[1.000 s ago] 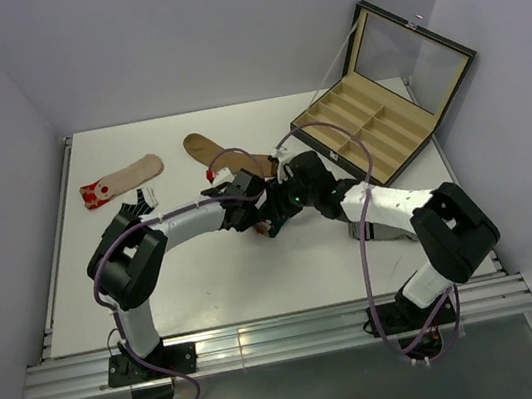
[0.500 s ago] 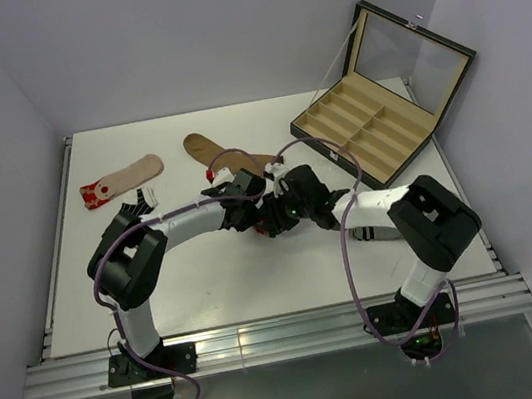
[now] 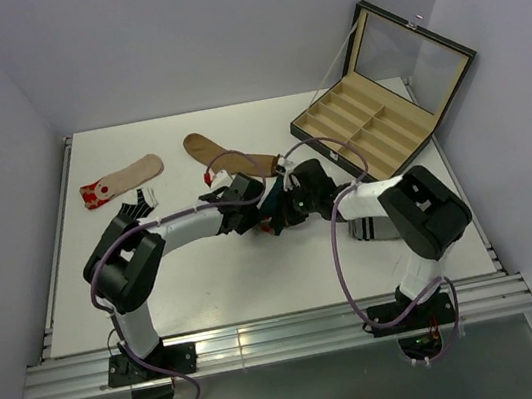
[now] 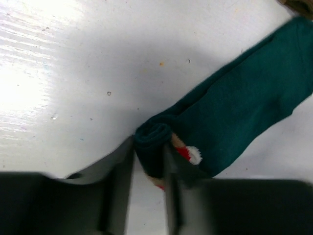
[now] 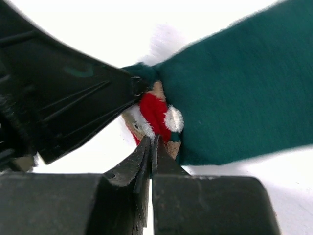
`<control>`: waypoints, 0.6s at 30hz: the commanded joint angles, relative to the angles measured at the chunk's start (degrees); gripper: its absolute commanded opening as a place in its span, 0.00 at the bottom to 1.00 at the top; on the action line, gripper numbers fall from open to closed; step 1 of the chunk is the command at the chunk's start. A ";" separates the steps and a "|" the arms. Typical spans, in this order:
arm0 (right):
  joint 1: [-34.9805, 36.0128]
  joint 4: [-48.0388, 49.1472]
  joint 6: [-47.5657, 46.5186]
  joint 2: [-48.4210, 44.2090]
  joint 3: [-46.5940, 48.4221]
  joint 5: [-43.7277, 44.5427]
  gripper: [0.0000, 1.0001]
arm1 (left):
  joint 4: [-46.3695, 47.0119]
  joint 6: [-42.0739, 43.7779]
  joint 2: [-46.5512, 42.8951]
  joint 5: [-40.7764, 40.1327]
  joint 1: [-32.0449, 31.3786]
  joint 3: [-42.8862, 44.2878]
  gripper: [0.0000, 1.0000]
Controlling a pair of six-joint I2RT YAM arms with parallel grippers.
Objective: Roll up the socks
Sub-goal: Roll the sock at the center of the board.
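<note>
We are opening our left claw (image 4: 148, 145) at the rolled end of the soft, light sock (image 4: 244, 98), while our right claw (image 5: 150, 142), jaws together, is touching it just ahead.

At the middle of the table (image 3: 208, 280) the left gripper (image 3: 254, 215) and right gripper (image 3: 286, 210) meet nose to nose, a sliver of teal sock (image 3: 273, 195) between them. The brown sock (image 3: 222, 156) and beige sock (image 3: 123, 179) lie near the far edge.
</note>
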 commanded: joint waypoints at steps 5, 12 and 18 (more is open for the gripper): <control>-7.37 -3.39 6.66 7.66 2.11 -9.95 0.00 | 6.14 -0.49 -8.18 -1.38 -0.11 -7.39 0.58; -11.42 -1.72 13.08 14.17 3.60 -16.55 0.00 | 13.44 -2.08 -12.50 -1.38 0.06 -13.98 0.70; -13.18 -2.42 15.46 17.60 5.27 -19.89 0.00 | 23.27 -2.43 -14.70 0.03 0.94 -19.25 0.72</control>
